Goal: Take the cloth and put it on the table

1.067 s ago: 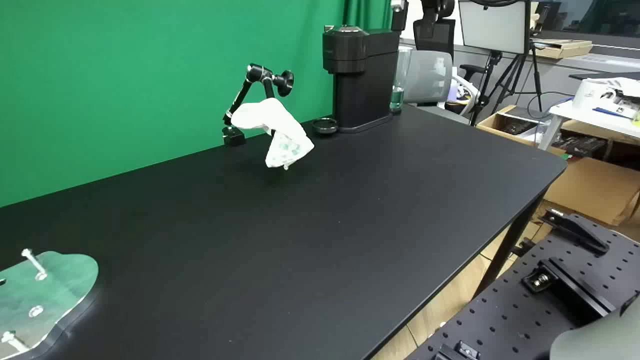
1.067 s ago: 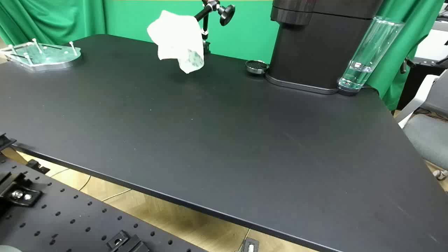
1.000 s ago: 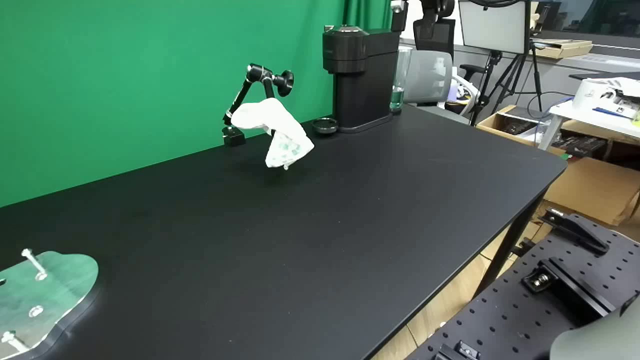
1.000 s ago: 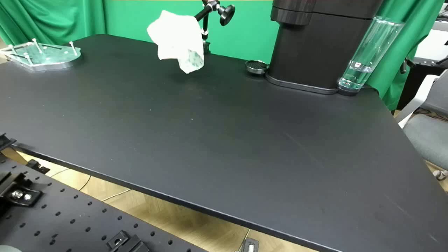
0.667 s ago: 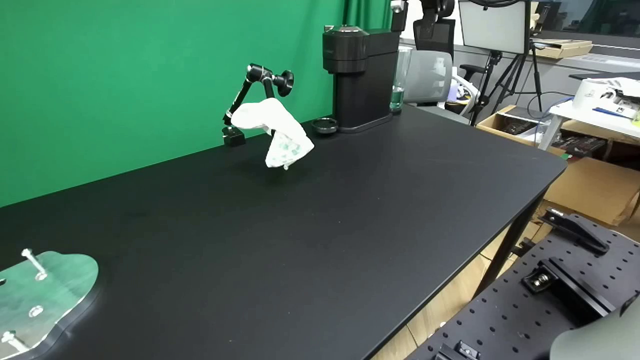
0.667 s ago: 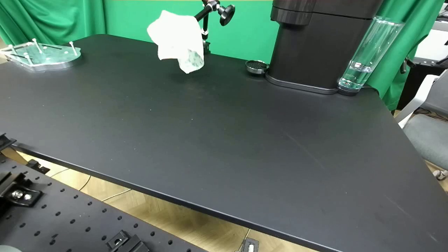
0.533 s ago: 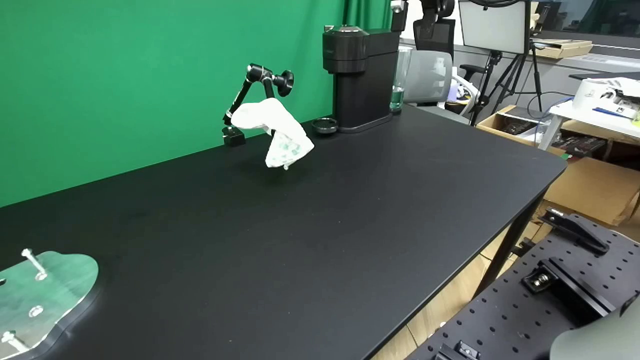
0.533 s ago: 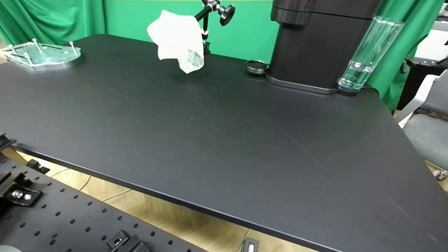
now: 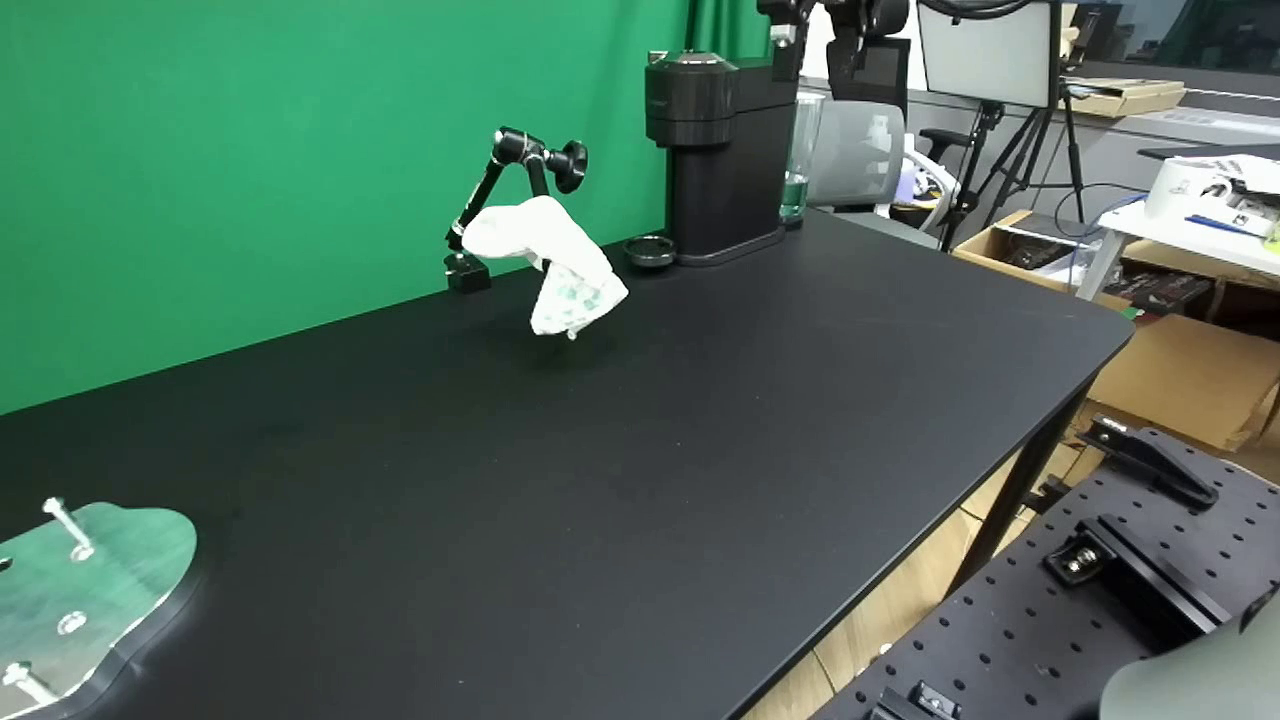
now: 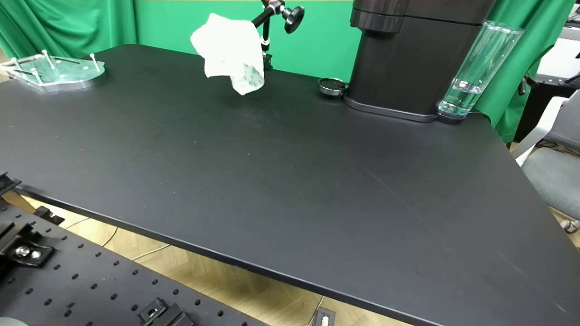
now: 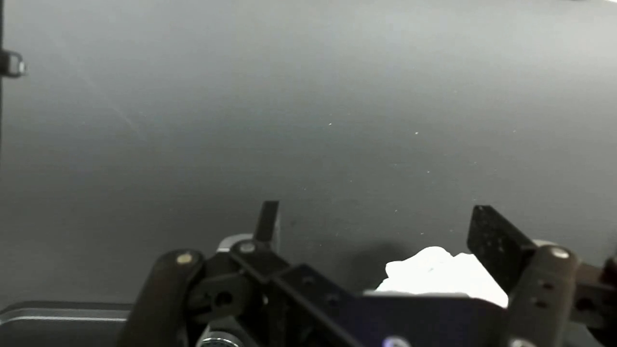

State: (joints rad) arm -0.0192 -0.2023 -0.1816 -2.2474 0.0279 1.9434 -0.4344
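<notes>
The white cloth (image 9: 560, 255) with pale green marks hangs draped over a black jointed stand arm at the back of the table, its lower corner above the tabletop. It also shows in an exterior view (image 10: 229, 50) and at the bottom of the wrist view (image 11: 436, 274), partly hidden behind my gripper's body. My gripper (image 11: 376, 209) has its fingers wide apart with nothing between the tips; the cloth lies below and behind them. Part of the gripper (image 9: 818, 60) shows at the top edge of an exterior view, well apart from the cloth. The black table (image 9: 700, 480) fills most views.
A black coffee machine (image 9: 715, 160) with a clear water tank (image 10: 476, 77) stands at the back. A round metal dish (image 10: 332, 86) sits beside it. The jointed stand (image 9: 520, 150) carries the cloth. A clear plate with posts (image 10: 59, 70) is at the table's end.
The gripper part at the top edge of an exterior view has shifted slightly left and down. The cloth, stand and other objects have not moved.
</notes>
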